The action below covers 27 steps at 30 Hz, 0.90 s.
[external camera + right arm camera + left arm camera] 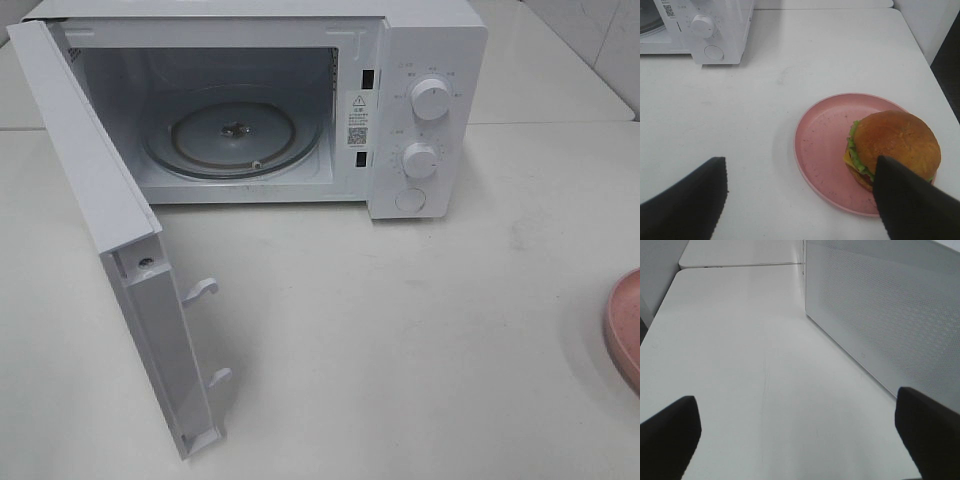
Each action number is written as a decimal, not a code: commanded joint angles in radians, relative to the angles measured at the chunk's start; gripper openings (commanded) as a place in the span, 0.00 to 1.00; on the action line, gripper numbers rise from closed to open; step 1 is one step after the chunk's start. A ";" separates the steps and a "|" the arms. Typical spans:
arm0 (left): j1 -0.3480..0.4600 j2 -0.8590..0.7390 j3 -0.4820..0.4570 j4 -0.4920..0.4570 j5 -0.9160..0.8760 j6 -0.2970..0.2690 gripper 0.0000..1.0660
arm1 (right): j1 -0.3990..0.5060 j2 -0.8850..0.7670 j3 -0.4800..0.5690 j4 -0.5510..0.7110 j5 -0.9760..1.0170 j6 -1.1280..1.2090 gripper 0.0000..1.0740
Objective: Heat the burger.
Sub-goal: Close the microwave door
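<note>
Right pincer [800,200] open above the desk [765,100], holding nothing; left pincer [800,435] open wide beside microwave [400,100] w/ door [110,230] open. Burger [892,147] sits on pink plate [822,145], lower right of frame.

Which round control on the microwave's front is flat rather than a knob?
The lowest one, below the two raised white knobs. It sits flush with the panel, while the knobs stand out and have markings around them.
</note>
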 commanded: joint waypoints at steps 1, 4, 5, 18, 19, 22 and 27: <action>0.006 -0.019 0.002 -0.002 -0.008 -0.003 0.94 | -0.004 -0.026 0.003 0.004 -0.007 -0.013 0.70; 0.006 -0.019 0.002 -0.002 -0.008 -0.003 0.94 | -0.004 -0.026 0.003 0.004 -0.007 -0.013 0.70; 0.006 -0.019 0.002 -0.002 -0.008 -0.003 0.94 | -0.004 -0.026 0.003 0.004 -0.007 -0.013 0.70; 0.006 0.052 -0.012 -0.074 -0.031 0.021 0.94 | -0.004 -0.026 0.003 0.004 -0.007 -0.013 0.70; 0.006 0.052 -0.012 -0.074 -0.031 0.021 0.94 | -0.004 -0.026 0.003 0.004 -0.007 -0.013 0.70; 0.006 0.116 -0.052 -0.072 -0.078 0.053 0.94 | -0.004 -0.026 0.003 0.004 -0.007 -0.013 0.70; 0.006 0.300 -0.077 -0.060 -0.153 0.055 0.60 | -0.004 -0.026 0.003 0.004 -0.007 -0.013 0.70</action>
